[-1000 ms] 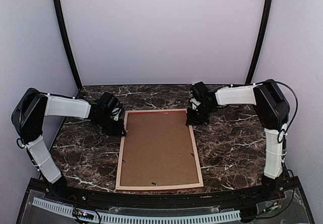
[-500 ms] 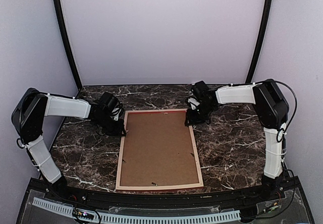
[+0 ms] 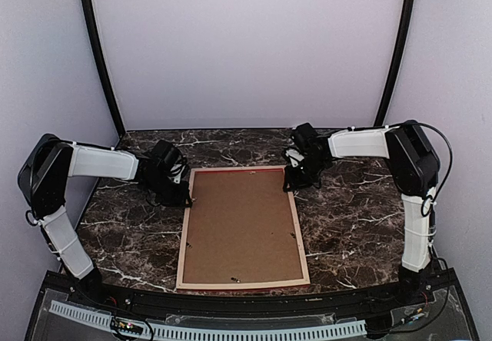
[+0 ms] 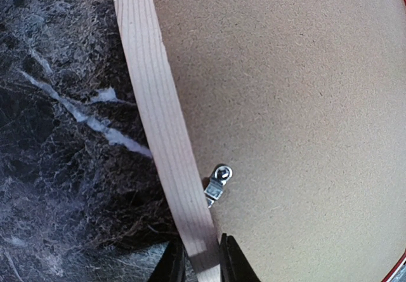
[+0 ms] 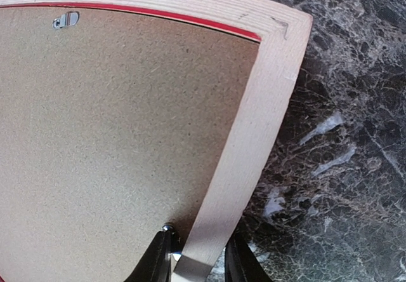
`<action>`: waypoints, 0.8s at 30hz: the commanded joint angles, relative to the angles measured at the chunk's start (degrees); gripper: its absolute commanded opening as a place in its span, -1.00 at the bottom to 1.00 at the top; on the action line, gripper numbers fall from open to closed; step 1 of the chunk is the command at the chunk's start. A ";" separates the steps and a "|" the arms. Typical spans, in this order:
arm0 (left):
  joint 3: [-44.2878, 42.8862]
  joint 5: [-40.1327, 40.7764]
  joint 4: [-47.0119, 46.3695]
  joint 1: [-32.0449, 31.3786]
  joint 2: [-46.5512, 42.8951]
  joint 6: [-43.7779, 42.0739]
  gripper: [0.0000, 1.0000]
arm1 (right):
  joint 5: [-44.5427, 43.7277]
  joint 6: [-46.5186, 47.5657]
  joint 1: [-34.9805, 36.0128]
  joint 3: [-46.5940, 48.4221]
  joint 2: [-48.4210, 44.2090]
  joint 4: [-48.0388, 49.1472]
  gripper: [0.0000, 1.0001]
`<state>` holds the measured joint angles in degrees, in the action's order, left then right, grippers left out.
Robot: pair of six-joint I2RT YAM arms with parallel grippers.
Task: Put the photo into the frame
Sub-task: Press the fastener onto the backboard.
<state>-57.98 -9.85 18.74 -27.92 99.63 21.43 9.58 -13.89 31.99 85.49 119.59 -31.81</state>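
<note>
Left claw [image 4: 200,266] and right claw [image 5: 196,260] each pinch a side rail of the face-down frame [image 4: 154,117], so lifting both evenly should keep the thin wood from twisting.

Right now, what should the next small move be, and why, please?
Probably open the right jaws to adjust their grip, while the left keeps holding: the left end effector and right end effector each pinch a side rail of the frame, which lies back-up, backing board fitted.

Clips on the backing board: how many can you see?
6. Far-rail clip; near-rail clip; left-rail clips, far and near; right-rail clips, near and far, that one mostly hidden beside the right jaws. The arms may hide more.
</note>
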 commanded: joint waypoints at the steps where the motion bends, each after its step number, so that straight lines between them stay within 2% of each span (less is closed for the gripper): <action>1: 0.23 -0.19 0.94 -0.55 2.38 -2.17 -0.64 | -1.76 3.21 0.88 -0.14 2.61 -0.14 -0.73; 6: 0.23 -0.06 1.11 -0.55 2.37 -2.26 -0.64 | 0.25 4.03 0.68 -0.03 2.51 0.98 -0.71; 14: 0.40 0.49 0.88 -0.55 2.25 -1.34 -0.63 | 6.45 1.05 -0.07 -0.25 0.48 2.11 -0.06; 19: 0.49 1.27 0.20 -0.51 2.06 0.08 -0.62 | 5.79 -2.76 -0.46 -1.37 -2.63 2.39 0.14; 24: 0.91 1.57 -0.77 -0.55 1.88 1.21 -0.62 | 2.30 -7.31 -0.37 -4.80 -6.87 2.20 0.22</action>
<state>-58.02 -9.50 17.91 -27.92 99.85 22.13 13.72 -16.86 31.59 83.20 117.89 -30.02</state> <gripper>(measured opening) 0.192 0.602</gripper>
